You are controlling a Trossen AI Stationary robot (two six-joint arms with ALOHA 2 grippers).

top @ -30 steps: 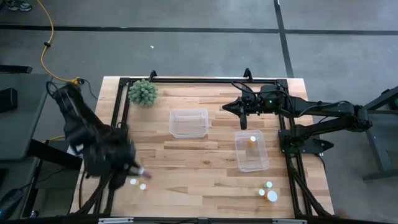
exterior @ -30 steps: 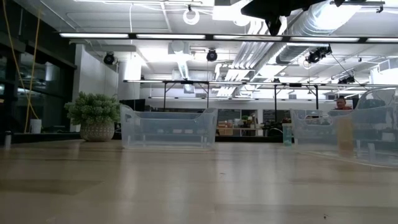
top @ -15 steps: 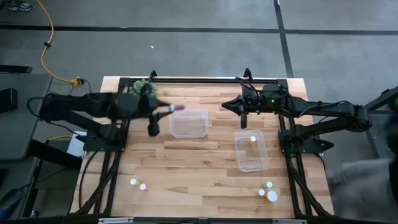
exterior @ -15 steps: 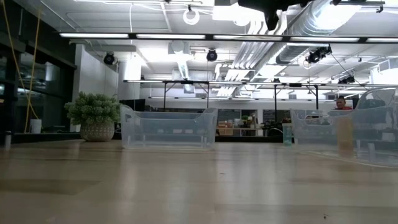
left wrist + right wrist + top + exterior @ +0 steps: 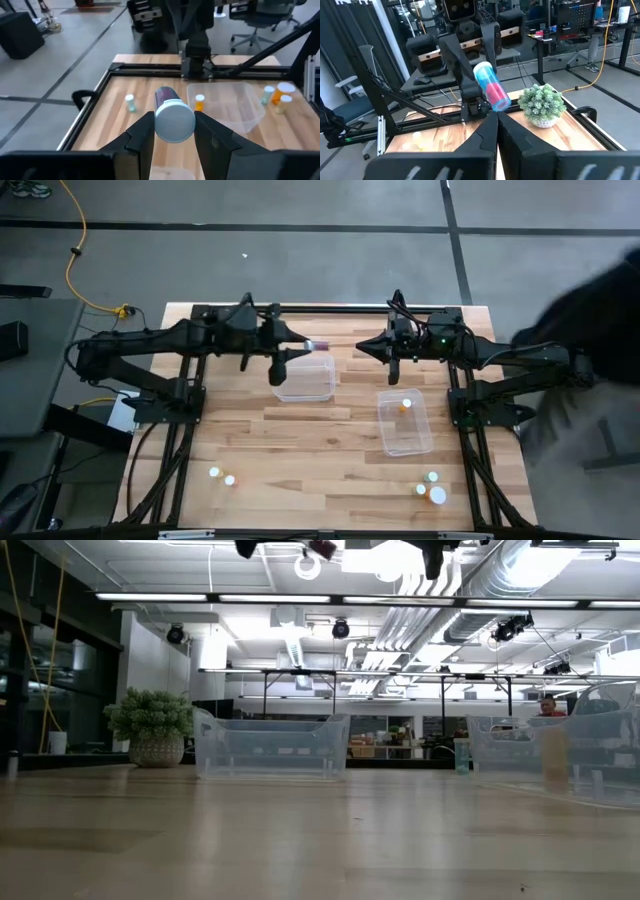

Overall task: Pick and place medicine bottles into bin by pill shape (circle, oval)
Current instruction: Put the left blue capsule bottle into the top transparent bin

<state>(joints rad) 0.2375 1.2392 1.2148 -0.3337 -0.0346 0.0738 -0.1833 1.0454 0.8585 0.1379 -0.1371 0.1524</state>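
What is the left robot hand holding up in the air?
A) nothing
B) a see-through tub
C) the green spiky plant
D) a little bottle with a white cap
D: the left gripper is shut on a white-capped medicine bottle, above the clear tub.

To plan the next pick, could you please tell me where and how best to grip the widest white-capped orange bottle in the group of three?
I would take the widest white-capped orange bottle by its round cap, coming straight down from above: it stands upright, cap up. Keep the fingers clear of the small orange bottle and green bottle close beside it.
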